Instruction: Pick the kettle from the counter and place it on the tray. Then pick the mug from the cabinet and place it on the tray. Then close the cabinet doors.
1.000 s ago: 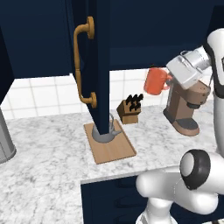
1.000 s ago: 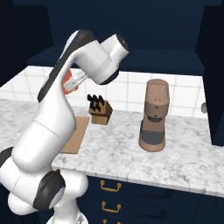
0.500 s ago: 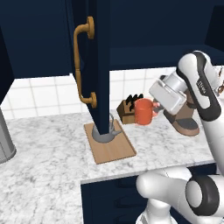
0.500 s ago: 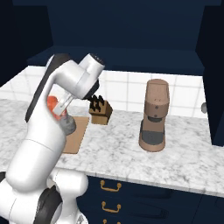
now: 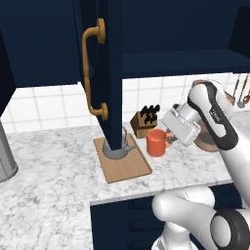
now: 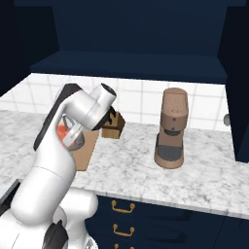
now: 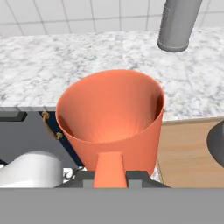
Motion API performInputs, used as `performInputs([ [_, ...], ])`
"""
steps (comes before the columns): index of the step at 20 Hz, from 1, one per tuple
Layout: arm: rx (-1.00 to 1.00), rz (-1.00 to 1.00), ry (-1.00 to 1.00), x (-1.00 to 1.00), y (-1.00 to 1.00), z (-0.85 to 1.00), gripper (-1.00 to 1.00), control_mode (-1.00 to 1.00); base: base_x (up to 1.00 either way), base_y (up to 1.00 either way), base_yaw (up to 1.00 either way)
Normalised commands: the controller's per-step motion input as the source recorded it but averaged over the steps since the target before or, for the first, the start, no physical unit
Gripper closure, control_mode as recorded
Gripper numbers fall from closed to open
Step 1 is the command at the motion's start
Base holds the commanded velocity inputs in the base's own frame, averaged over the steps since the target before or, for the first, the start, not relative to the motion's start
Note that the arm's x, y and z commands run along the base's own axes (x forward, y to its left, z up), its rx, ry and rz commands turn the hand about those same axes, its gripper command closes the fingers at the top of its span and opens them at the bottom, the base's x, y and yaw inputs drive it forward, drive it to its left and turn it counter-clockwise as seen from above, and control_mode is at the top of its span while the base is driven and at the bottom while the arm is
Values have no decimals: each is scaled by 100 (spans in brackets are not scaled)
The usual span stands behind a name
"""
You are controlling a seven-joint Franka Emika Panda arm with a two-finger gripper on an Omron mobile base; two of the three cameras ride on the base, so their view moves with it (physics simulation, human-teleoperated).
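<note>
In the left base view the claw (image 5: 167, 139) sits at the end of the white arm, just above the marbled counter (image 5: 49, 185), and it carries the orange-red mug (image 5: 156, 142) by the handle side. The mug hangs upright just beyond the claw, close over the stone, at the near right edge of the wooden tray (image 5: 124, 163). On the far part of the tray, further out past the mug, the grey kettle (image 5: 118, 149) stands half hidden behind an open navy cabinet door (image 5: 110, 68) with its long brass handle (image 5: 93, 68). A knife block (image 5: 145, 123) stands behind the mug near the tiled wall. A large grey cylinder (image 5: 5, 156) stands well apart, past the tray.

In the right base view the arm covers most of the claw; a patch of the mug (image 6: 65, 133) shows through beside the forearm, with the tray (image 6: 86, 151) just beside it. A brown coffee machine (image 6: 171, 129) stands well apart on the counter (image 6: 146, 175), and the knife block (image 6: 112, 125) is just behind the arm.

In the hand view the mug (image 7: 111, 120) sits right before the claw (image 7: 109, 174), mouth open toward the camera, its handle running down between the dark fingers (image 7: 139, 176), which pinch it. The tray (image 7: 188, 148) lies just beside the mug, the kettle (image 7: 216, 140) at its edge. The grey cylinder (image 7: 177, 24) stands far beyond on the counter (image 7: 43, 65).
</note>
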Motion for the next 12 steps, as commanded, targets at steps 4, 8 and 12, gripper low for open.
performInputs([
  [4, 0, 3, 17, 29, 6, -59, 100, -100, 0, 0, 0],
  [8, 0, 3, 14, 43, 15, -47, 100, -100, 0, 0, 0],
  [12, 0, 0, 0, 38, 10, -43, 100, -100, 0, 0, 0],
])
